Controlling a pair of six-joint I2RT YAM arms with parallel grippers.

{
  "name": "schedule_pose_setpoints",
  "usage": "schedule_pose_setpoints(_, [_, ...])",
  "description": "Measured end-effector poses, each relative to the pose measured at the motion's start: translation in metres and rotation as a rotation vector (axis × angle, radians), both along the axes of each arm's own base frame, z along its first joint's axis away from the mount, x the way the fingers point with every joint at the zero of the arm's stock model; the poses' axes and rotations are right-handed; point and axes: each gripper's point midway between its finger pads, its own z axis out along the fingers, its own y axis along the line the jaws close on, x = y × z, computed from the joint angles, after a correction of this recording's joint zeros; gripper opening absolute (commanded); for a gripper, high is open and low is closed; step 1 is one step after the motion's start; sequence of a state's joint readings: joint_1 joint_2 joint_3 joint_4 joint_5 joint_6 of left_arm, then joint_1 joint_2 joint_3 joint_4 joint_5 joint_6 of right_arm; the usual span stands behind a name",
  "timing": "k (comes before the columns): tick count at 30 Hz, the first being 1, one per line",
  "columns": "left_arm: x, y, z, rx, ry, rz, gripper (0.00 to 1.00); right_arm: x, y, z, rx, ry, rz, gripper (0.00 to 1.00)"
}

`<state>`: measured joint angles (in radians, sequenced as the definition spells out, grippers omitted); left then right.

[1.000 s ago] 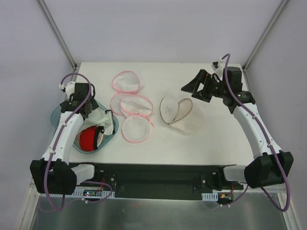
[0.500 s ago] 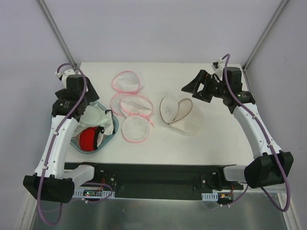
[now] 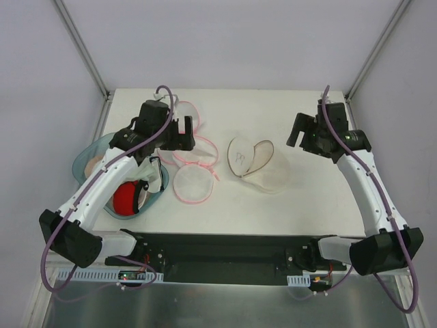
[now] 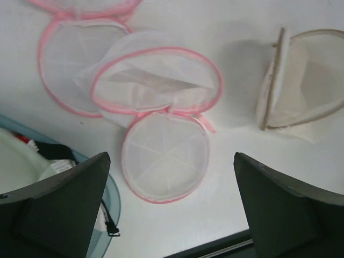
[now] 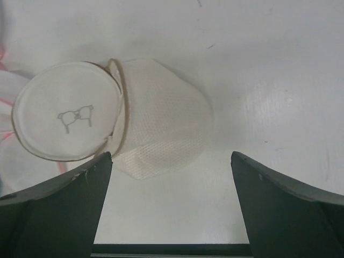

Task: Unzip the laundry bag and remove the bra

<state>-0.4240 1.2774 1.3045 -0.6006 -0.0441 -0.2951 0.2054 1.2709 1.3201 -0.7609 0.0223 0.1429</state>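
The laundry bag point(image 3: 258, 164) lies open on the table's middle, its logo lid standing up and its cream mesh half flat; it also shows in the left wrist view point(image 4: 301, 86) and the right wrist view point(image 5: 134, 118). It looks empty. The bra point(image 3: 151, 174), white fabric, lies in the blue basin point(image 3: 83, 160) at the left, partly hidden by my left arm. My left gripper point(image 3: 183, 133) point(image 4: 169, 177) is open and empty above the pink pouches. My right gripper point(image 3: 298, 130) point(image 5: 172, 177) is open and empty, right of the bag.
Several pink-rimmed round mesh pouches point(image 3: 191, 181) point(image 4: 164, 156) lie between the basin and the bag. A red item point(image 3: 125, 198) and a peach cloth point(image 3: 92, 165) sit in the basin. A black rail runs along the table's front edge point(image 3: 225, 242).
My left arm swung from over the basin to the right, above the pink pouches, empty. My right gripper drew back to the right and turned. The bag has not moved.
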Motion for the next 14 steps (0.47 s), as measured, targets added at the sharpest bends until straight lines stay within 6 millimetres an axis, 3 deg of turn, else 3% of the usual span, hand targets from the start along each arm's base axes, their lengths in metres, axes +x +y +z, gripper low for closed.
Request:
schedule_pose_setpoints(7, [-0.015,-0.052,-0.006,-0.115,0.028,-0.206,0.99,-0.024,-0.034,-0.007,-0.132,-0.014,-0.086,0.96])
schedule_pose_setpoints(14, [-0.024,-0.065,-0.016,-0.136,0.054,-0.282,0.99,-0.035,-0.046,-0.025,-0.186,0.031,-0.114,0.96])
